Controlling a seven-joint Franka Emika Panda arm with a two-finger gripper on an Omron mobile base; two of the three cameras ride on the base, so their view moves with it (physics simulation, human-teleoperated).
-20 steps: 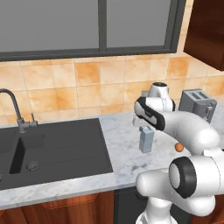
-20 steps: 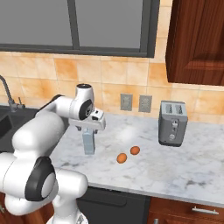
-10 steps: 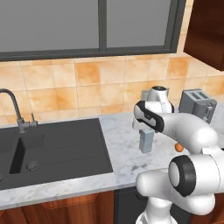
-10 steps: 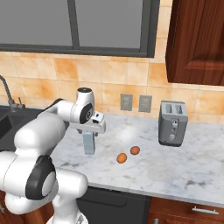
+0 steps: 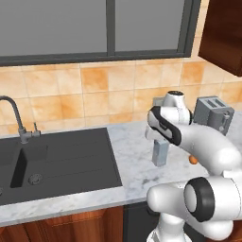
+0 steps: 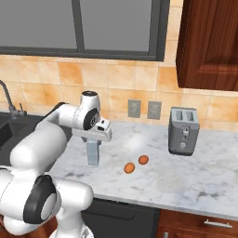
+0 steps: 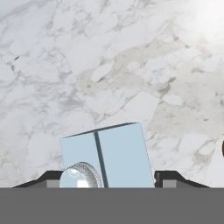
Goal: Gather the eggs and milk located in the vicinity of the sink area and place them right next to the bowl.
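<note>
The milk (image 5: 159,154) (image 6: 93,153) is a pale boxy carton standing upright on the marble counter, right of the sink (image 5: 61,156). My gripper (image 5: 159,142) (image 6: 93,142) comes down over its top. In the hand view my gripper (image 7: 109,181) straddles the milk (image 7: 118,153), and the dark fingertips (image 7: 168,177) rest against both of its sides. Two orange-brown eggs (image 6: 129,168) (image 6: 143,159) lie on the counter to the right of the carton; one egg (image 5: 192,159) peeks out behind my arm. The bowl is out of view.
A silver two-slot toaster (image 6: 182,130) (image 5: 213,113) stands at the back right near the wall outlets (image 6: 143,109). The gooseneck faucet (image 5: 14,113) rises behind the sink. Bare marble counter (image 6: 200,176) stretches in front of the toaster.
The hand has come down onto the carton and its fingers have closed in against the carton's sides. The carton has shifted slightly toward my base; the eggs stay where they were.
</note>
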